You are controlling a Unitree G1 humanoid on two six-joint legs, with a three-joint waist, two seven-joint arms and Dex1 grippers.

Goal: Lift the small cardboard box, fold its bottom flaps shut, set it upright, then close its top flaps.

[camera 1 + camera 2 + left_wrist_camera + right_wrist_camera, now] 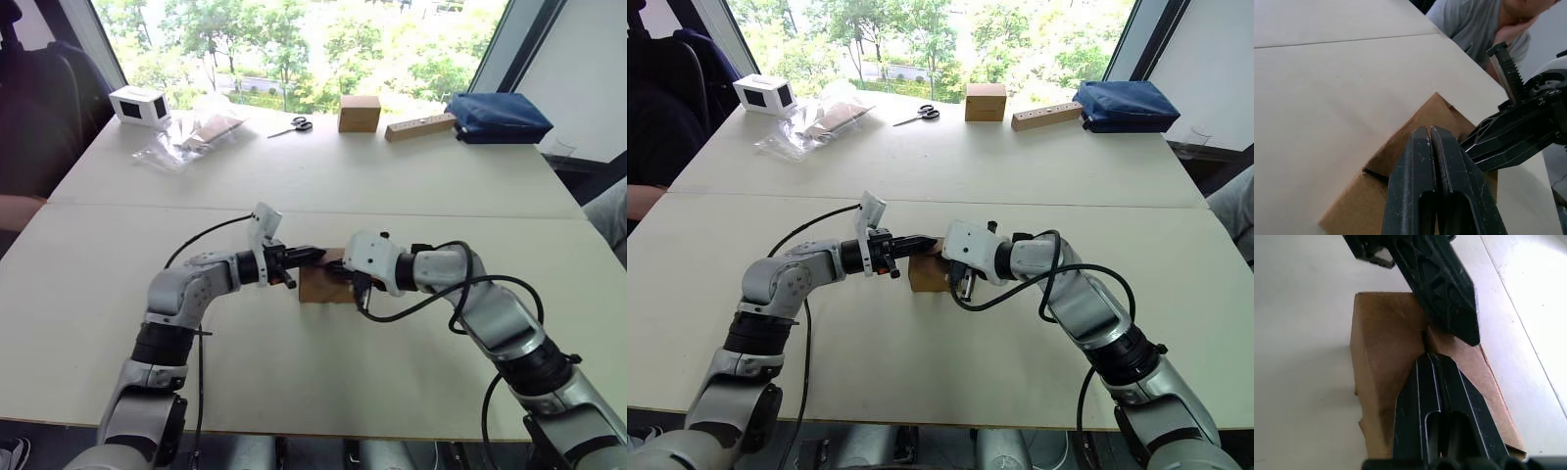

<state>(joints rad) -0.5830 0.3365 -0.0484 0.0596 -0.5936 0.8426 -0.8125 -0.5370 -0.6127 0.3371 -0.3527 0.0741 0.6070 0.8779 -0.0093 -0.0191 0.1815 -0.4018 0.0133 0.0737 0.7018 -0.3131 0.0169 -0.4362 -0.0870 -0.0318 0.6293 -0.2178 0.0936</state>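
Note:
The small cardboard box (317, 288) sits on the table's middle, close in front of me, its brown top flaps (1386, 357) lying flat. My left gripper (317, 255) reaches in from the left with its fingers shut together, the tips resting on the box top (1400, 147). From the right, my right gripper (345, 276) also comes onto the box top, fingers shut, tips at the seam between the flaps (1425, 335). The two grippers' tips nearly meet over the box. Neither holds anything between its fingers.
Along the far edge stand a white box with a dark face (139, 105), a clear plastic bag (191, 137), scissors (292, 125), a cube-shaped brown box (359, 113), a wooden block (419, 126) and a blue bag (497, 117). A person (1474, 24) sits beside the table.

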